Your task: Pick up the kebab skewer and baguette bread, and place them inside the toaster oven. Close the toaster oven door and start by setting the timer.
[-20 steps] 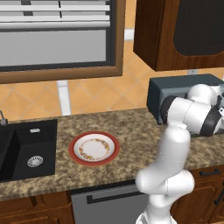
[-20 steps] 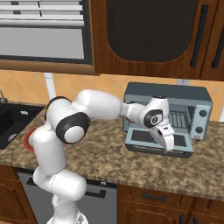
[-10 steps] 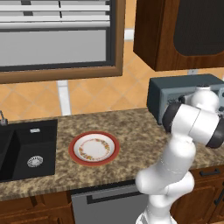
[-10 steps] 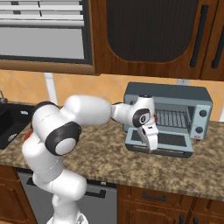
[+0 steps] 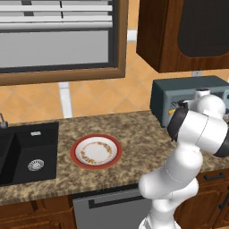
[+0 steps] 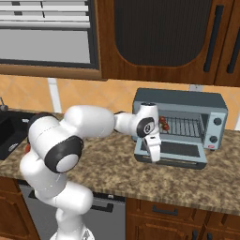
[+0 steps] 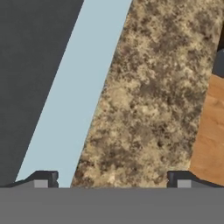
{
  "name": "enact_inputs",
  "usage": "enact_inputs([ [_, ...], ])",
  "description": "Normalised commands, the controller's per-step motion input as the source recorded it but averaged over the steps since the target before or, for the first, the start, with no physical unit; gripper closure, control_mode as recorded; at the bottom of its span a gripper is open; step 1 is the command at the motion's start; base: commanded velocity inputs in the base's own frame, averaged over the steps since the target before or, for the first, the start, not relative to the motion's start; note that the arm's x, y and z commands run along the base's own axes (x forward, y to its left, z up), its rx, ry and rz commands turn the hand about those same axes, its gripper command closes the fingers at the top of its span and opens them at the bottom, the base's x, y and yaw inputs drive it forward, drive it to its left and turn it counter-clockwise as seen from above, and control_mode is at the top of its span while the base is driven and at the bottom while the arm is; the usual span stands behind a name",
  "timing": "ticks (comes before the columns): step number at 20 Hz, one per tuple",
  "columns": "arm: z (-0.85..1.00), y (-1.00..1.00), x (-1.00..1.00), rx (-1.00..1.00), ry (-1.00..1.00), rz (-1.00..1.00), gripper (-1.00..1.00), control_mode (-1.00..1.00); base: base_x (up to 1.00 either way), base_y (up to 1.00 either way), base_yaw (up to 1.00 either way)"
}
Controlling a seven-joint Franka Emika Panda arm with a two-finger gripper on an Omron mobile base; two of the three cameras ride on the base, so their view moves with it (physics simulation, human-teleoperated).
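The blue-grey toaster oven [image 6: 213,112] stands on the counter with its door [image 6: 180,151] folded down flat. On the wire rack inside lie the dark red chunks of the kebab skewer [image 6: 163,123]. The baguette bread is hidden. My gripper [image 6: 154,155] points down at the door's left end, open and empty. In the hand view the gripper [image 7: 111,179] has its fingertips [image 7: 43,179] wide apart, over the door's pale frame [image 7: 65,109] and the granite beside it. In the left base view my arm covers part of the oven [image 5: 172,96].
A red-rimmed plate [image 5: 96,151] lies bare on the granite counter [image 5: 143,138], left of the oven. A black sink [image 5: 27,152] is at the far left. Dark wooden cabinets [image 6: 159,37] hang above the oven. A window [image 5: 53,40] is on the back wall.
My hand has swung left from over the middle of the folded-down door to its left end and dropped slightly. The jaws have stayed open. The oven and plate have not moved.
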Motion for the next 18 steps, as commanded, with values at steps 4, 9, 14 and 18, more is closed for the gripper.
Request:
enact_inputs([
  [4,0.01,0.08,0.21,0.0,0.0,-0.09,-1.0,-1.0,0.0,0.0,0.0],
  [9,0.07,0.04,0.36,0.02,0.0,-0.06,-1.0,-1.0,0.0,0.0,0.0],
  [14,0.03,0.0,0.26,0.02,0.0,-0.04,-1.0,-1.0,0.0,0.0,0.0],
  [18,0.01,0.0,0.14,0.02,0.0,-0.03,-1.0,-1.0,0.0,0.0,0.0],
])
